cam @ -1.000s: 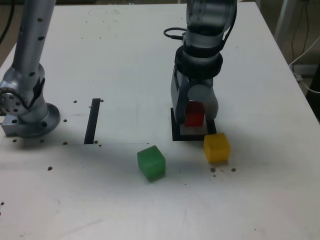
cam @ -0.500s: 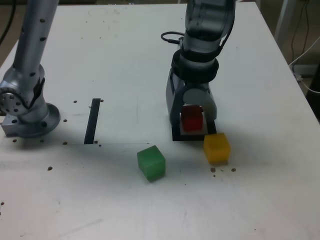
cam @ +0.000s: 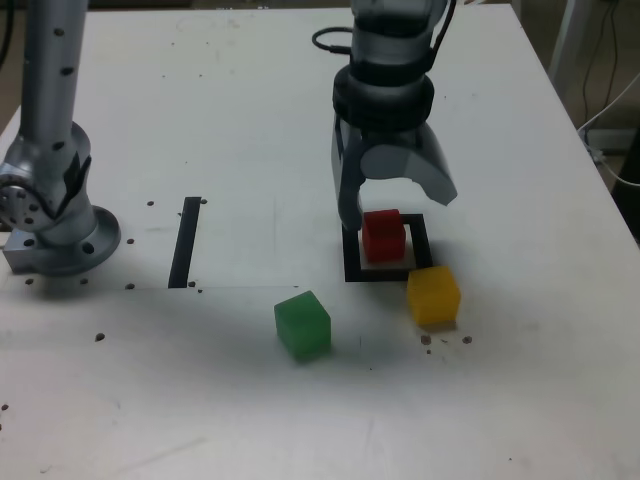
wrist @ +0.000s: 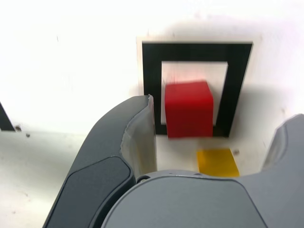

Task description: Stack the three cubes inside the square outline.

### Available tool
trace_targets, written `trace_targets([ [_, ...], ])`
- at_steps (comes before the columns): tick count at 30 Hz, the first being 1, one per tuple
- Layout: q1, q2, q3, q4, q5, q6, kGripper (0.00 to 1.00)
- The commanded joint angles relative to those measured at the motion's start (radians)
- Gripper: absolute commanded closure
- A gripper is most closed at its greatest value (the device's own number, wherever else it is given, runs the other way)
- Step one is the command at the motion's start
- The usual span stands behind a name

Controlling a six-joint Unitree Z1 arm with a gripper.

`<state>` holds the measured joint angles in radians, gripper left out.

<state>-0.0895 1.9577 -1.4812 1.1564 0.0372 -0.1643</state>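
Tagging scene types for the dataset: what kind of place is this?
Likely a robotics lab bench: a white table with a taped black square outline, coloured test cubes such as the green cube, and cables at the exterior view's right edge.

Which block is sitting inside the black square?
The red cube. It sits within the square outline; the yellow cube and green cube rest outside it.

Gripper (cam: 397, 205) pointing down, fingers (cam: 436, 180) spread wide, holding nothing.
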Motion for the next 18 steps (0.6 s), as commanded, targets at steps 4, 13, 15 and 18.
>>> trace_targets([
  [4,-0.050,-0.013,-0.061,0.090,-0.006,-0.059,0.01],
  [13,-0.176,0.037,-0.170,0.144,-0.065,-0.191,0.01],
  [15,-0.193,0.054,-0.191,0.141,-0.072,-0.202,0.01],
  [18,-0.204,0.081,-0.212,0.134,-0.068,-0.207,0.02],
])
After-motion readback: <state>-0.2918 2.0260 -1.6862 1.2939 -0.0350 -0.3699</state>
